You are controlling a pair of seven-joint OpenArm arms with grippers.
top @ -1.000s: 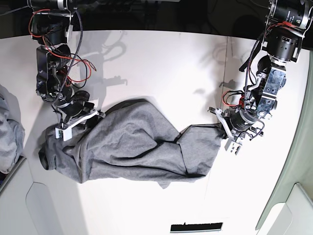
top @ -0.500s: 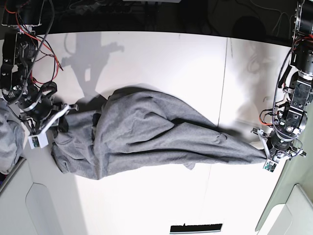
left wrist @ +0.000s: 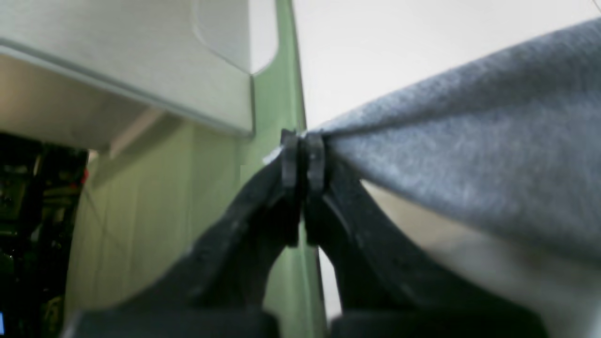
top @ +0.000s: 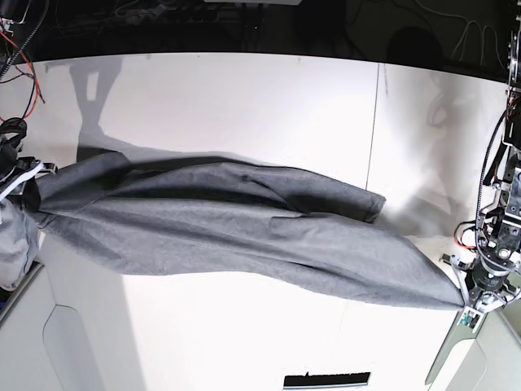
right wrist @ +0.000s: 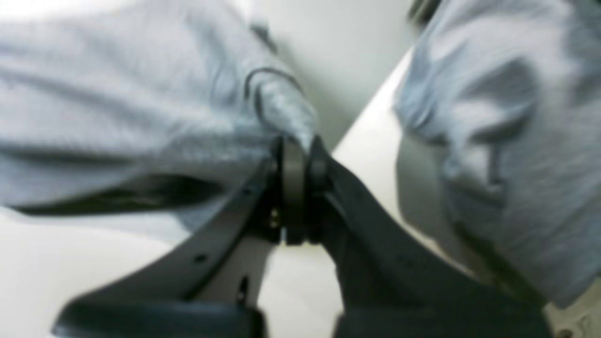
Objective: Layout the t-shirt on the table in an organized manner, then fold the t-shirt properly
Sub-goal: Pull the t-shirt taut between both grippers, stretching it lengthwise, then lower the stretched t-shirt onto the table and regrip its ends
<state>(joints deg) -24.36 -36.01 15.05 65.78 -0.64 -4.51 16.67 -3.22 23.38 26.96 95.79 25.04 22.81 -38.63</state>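
Observation:
The heather-grey t-shirt is stretched in a long band across the white table, from the left edge to the right front corner. My left gripper is shut on the shirt's right end at the table's right edge; the left wrist view shows its tips pinching the cloth. My right gripper is shut on the shirt's left end at the table's left edge; the right wrist view shows its tips closed on a cloth fold.
A paler bluish-grey bundle of cloth lies at the left edge beside my right gripper, also in the right wrist view. White panels stand at the front left and front right. A short black strip lies at the table's front edge.
Both grippers have moved outward, left and right, pulling the shirt from a bunched heap into a long taut band. Both stay shut on the cloth.

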